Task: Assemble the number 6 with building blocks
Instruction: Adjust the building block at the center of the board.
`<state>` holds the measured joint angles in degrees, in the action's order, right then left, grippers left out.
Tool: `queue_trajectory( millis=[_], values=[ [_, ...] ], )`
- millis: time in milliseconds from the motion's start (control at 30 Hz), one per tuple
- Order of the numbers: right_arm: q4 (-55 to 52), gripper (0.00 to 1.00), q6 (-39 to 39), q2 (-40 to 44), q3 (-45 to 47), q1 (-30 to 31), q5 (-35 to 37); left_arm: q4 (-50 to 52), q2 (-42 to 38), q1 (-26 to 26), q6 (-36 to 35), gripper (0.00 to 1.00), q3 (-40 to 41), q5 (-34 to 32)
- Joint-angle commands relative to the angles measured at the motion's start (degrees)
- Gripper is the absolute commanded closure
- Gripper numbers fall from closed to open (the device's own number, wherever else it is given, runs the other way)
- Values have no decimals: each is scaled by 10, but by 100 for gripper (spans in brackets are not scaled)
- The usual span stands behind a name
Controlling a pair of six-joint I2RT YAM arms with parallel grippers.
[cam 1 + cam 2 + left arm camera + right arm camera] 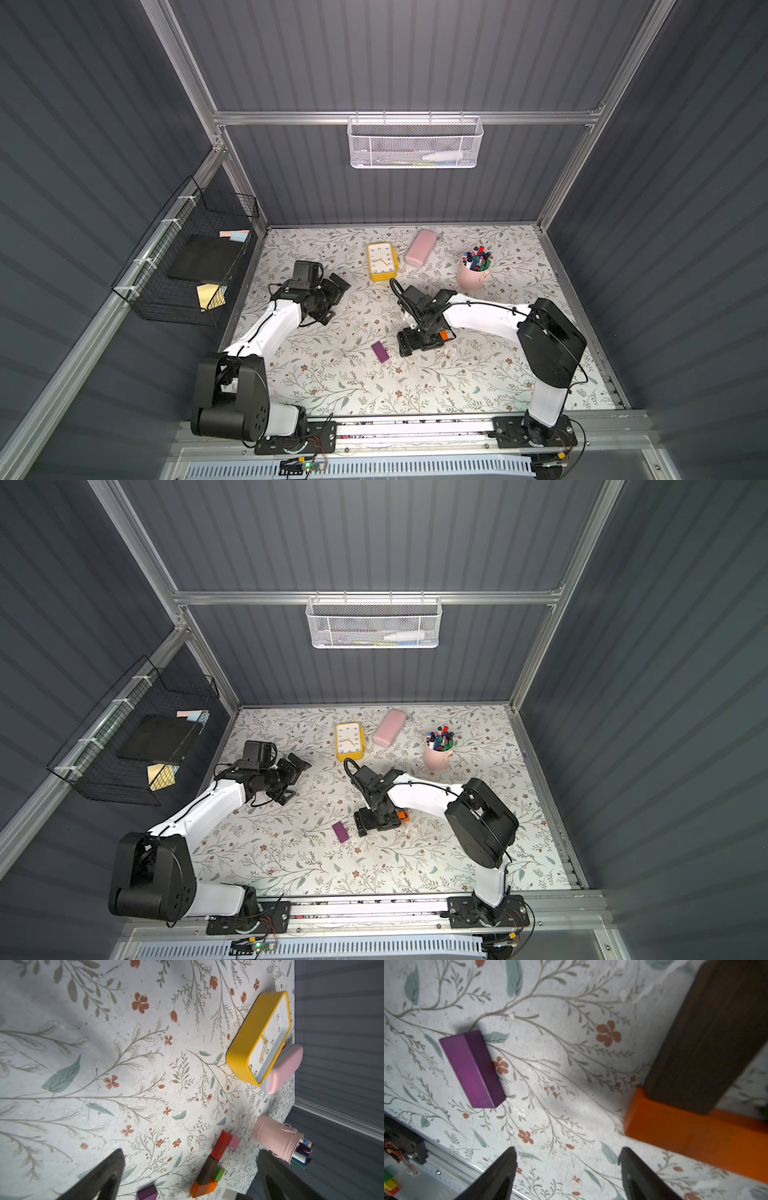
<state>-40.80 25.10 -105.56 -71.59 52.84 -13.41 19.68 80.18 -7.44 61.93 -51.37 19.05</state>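
Near the middle of the flowery desk (332, 386), five smooth, boxy blocks are sitting together as a part-made number 6 (216, 1151). From the left wrist, a little pink block (234, 1140) is touching the end of a long red block (221, 1144). A dark brown block (207, 1169) is lining up after the red one. A small green cube (218, 1173) is sitting snug against the brown one, and a long orange block (204, 1188) is lying across the brown end.

A purple block (473, 1070) with sharp edges and dull sides is lying flat by itself, apart from the others. The right fingers (500, 1176), dark and pointed, are standing spread apart over bare desk between the purple block and the orange one, pinching nothing. The left fingers (99, 1178) are spreading wide too, holding nothing.

In both top views the right arm (478, 316) is hiding nearly all of the 6, and only a bit of orange is peeking out. The right wrist picture is cutting off the orange and brown blocks, and the brown one is looking blurry.
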Motion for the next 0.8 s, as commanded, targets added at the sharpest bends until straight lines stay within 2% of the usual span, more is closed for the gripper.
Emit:
queue_trajectory(
  millis=[0, 367, 767],
  values=[
    [-34, 21, -17, 23, -33, 23, -7, 16, -19, 3, -11, 1, -6, -11],
    [-32, 28, -35, -45, -122, 50, 38, 27, -33, 5, 2, 1, -4, -20],
    [-60, 30, -73, -133, -208, 56, 44, 55, -73, 63, 5, 1, 11, -26]
  ],
)
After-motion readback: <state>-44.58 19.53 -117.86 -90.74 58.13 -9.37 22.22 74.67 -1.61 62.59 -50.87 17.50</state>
